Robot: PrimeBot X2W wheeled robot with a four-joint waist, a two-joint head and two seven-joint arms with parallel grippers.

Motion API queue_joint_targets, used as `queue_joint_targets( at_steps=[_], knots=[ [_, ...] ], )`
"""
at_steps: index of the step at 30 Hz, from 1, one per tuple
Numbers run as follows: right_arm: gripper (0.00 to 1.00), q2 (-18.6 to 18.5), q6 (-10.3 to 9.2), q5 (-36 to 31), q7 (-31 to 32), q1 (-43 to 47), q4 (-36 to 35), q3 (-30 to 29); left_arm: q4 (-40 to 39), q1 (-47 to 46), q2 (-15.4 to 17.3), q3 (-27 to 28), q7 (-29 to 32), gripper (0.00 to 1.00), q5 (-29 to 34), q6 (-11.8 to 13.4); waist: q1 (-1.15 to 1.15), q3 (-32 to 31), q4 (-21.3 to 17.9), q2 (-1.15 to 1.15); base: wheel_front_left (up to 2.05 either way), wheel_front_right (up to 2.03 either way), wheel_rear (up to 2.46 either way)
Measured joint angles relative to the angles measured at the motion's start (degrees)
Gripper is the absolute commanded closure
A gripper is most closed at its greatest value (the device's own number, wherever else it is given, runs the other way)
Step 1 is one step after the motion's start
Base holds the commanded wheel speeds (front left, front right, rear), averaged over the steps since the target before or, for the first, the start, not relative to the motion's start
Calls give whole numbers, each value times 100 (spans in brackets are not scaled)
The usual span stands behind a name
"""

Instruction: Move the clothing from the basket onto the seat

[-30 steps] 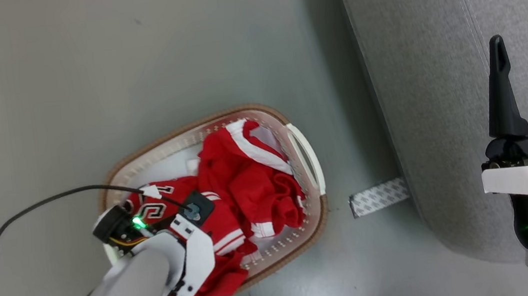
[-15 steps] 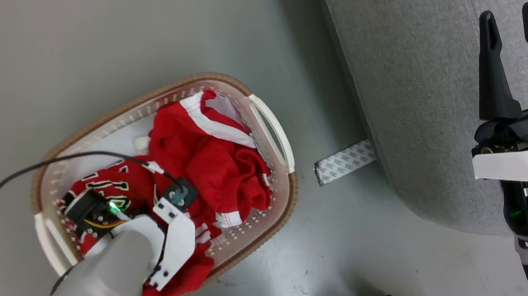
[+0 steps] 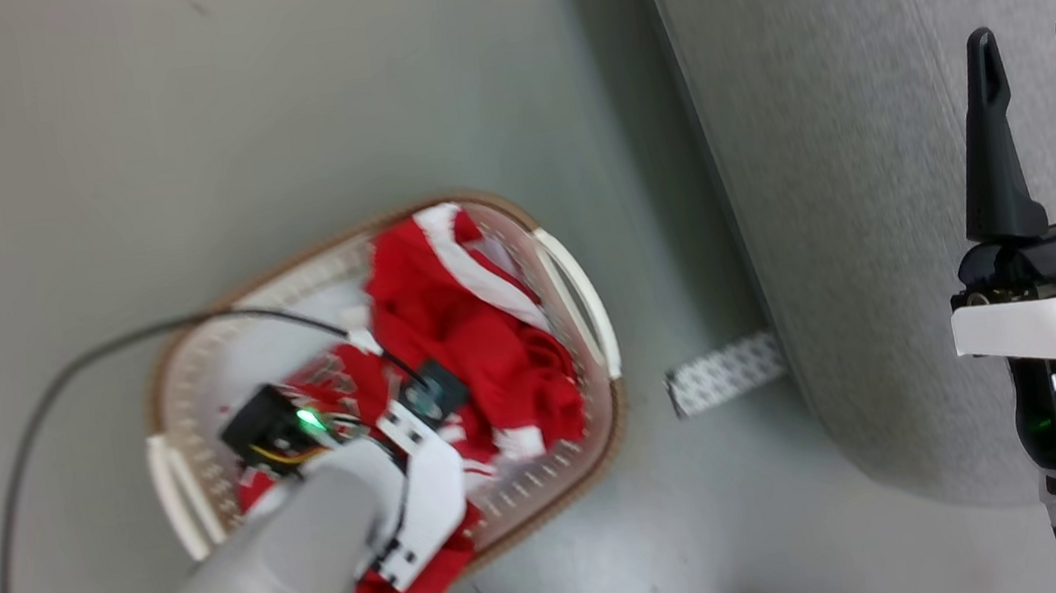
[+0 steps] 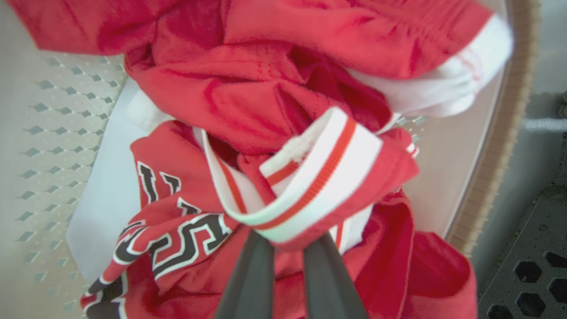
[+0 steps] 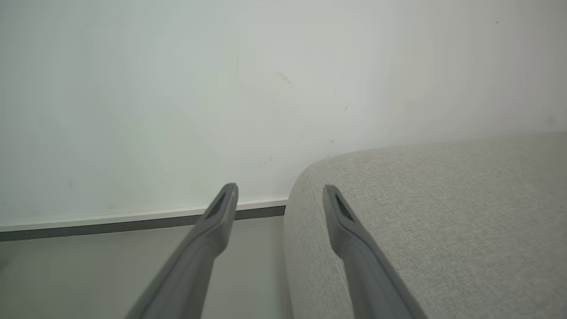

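The basket (image 3: 578,295) stands on the grey floor, left of the seat (image 3: 828,199). Red clothing (image 3: 483,342) with white stripe trim lies bunched inside it. In the left wrist view a jersey (image 4: 177,230) with black-and-white lettering lies beside a white-and-red striped band (image 4: 319,177). My left gripper (image 4: 290,237) reaches down into the basket and is shut on that band, which covers its fingertips. My right gripper (image 3: 1025,34) hangs open and holds nothing, above the seat's edge (image 5: 443,212).
A strip of white patterned tape (image 3: 724,373) lies on the floor between basket and seat. A black cable (image 3: 32,438) loops from my left wrist over the floor. A pale wall with a dark skirting (image 5: 133,219) stands beyond the seat.
My left gripper has shut on the striped trim, and the jersey has bunched up under it. The head view has shifted. The right gripper stays open as before.
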Motion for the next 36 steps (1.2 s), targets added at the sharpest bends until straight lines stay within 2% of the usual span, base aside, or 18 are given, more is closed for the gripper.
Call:
queue_joint_targets(
  at_steps=[12,18,25,32,36],
  knots=[
    [0,12,0,-639,-1,477,311,-182,-113,584,-456,-160,-1383,100,-592,0,-1,-1527,772,0,0,0,0],
    [0,8,0,-750,-1,977,469,-301,-292,730,-599,-110,-1795,100,-1040,0,-2,-2373,1165,0,0,0,0],
    [0,-27,0,-693,-1,1515,600,-257,-544,732,-641,242,-2219,100,-1475,9,-3,-3219,1607,0,0,0,0],
    [0,-57,0,-580,-1,1819,686,13,-1390,660,-377,931,-2386,100,-1738,201,-2,-3816,1907,0,0,0,0],
    [0,-68,0,-525,-1,1910,705,164,-2218,577,-98,1311,-2406,100,-1730,445,-2,-4016,2002,0,0,0,0]
  ],
)
